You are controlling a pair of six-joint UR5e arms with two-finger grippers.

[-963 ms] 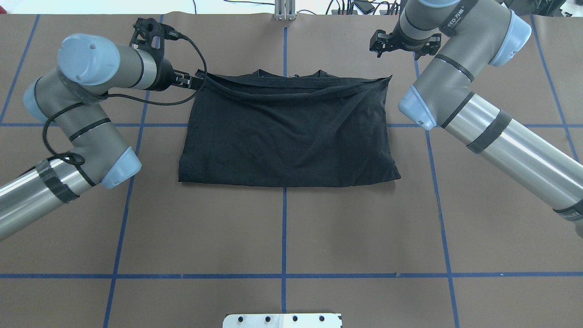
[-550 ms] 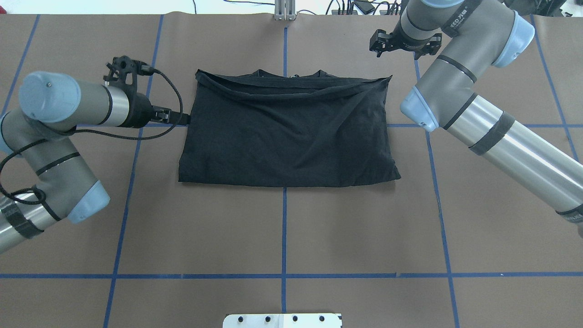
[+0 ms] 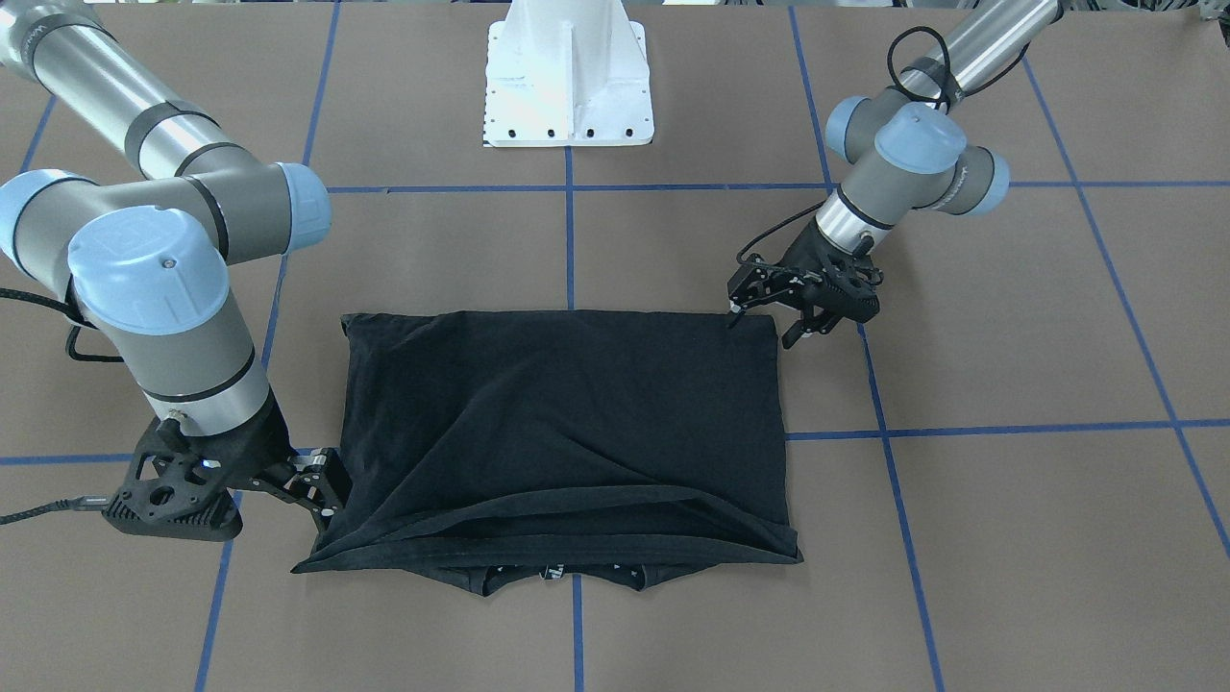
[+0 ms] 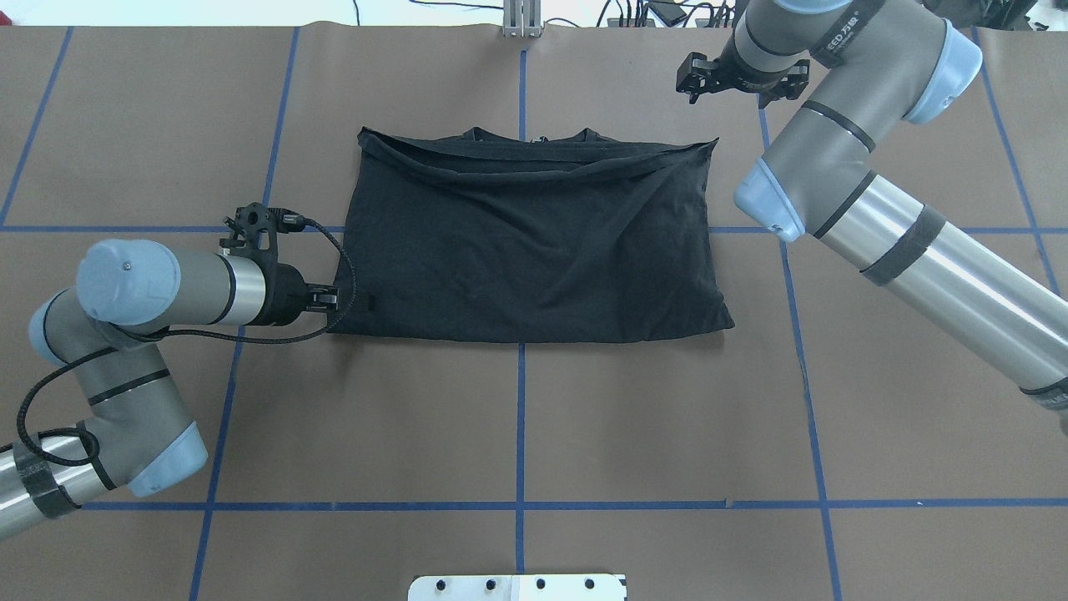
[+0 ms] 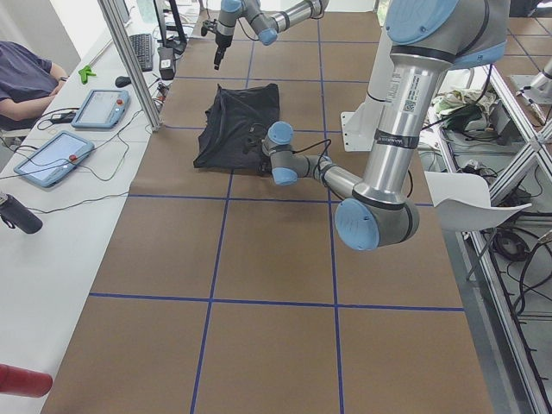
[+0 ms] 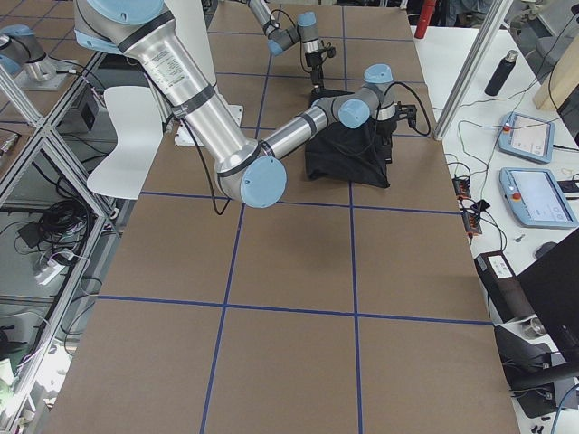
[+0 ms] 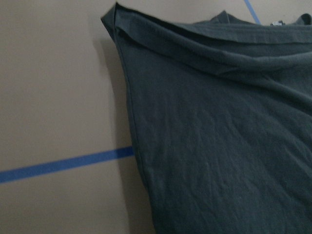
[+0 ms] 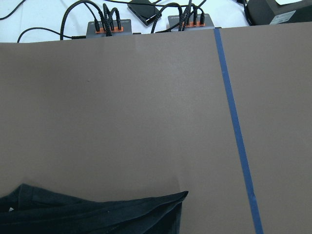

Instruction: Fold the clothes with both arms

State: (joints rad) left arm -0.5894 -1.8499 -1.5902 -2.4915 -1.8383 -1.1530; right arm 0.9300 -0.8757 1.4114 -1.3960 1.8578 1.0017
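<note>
Brown paper covers the counter (image 4: 375, 417), crossed by blue tape lines (image 4: 520, 434). Seen from overhead, the black shirt (image 4: 526, 242) lies flat a little toward 12 o'clock from the counter's middle. It is folded in half, with the doubled hem and the collar (image 4: 534, 135) along its 12 o'clock edge. The robot's white base (image 3: 569, 77) stands at 6 o'clock. Past the 12 o'clock edge sit power strips (image 8: 109, 27) with cables plugged in. In the left side view a side table carries two tablets (image 5: 53, 157), and a person (image 5: 26, 73) sits at it.

The left arm (image 4: 158, 288) lies low at the shirt's 9 o'clock side. The left jaws are at the 8 o'clock corner, parted, one tip over the hem and the other outside it on the paper, gripping nothing. The arm's black cable (image 4: 284, 336) loops just beside the shirt's edge.

The right arm (image 4: 834, 142) crosses above the counter at the shirt's 3 o'clock and hides the paper there. The right jaws hang raised past the 1 o'clock corner. They look parted and hold nothing.

A second ago the left jaws were at the shirt's 10 o'clock corner. They have since travelled down the 9 o'clock edge, while the shirt and the right arm have stayed put.
</note>
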